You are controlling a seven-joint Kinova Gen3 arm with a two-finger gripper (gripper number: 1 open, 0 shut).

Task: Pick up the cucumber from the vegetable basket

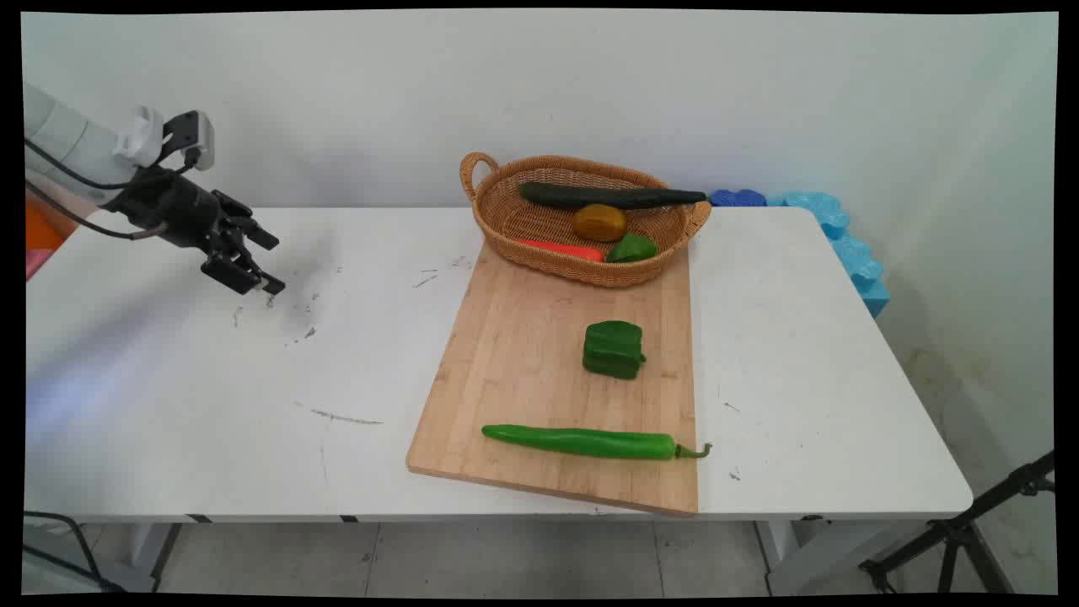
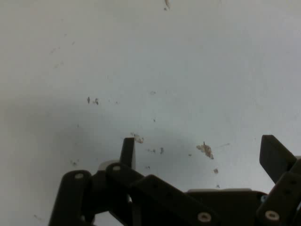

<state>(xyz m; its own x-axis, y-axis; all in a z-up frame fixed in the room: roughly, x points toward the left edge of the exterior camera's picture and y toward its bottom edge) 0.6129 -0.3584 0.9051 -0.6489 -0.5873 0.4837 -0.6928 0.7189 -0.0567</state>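
one white table (image 1: 169,405) carries a wooden cutting board (image 1: 523,371) right of centre, with a wicker basket (image 1: 506,219) on the board's far end. the basket's rim hides part of a red vegetable (image 1: 560,249) inside. a long green chili (image 1: 582,442) and a green bell pepper (image 1: 614,349) lie on the board. well apart at far left, the gripper (image 1: 253,263) tilts down over bare scuffed tabletop, its fingers (image 2: 275,157) spread and holding nothing.

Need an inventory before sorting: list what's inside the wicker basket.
In the basket: a long dark cucumber across the back, its tip over the rim, a yellow-brown vegetable, a green pepper and something red, partly hidden by the near rim.
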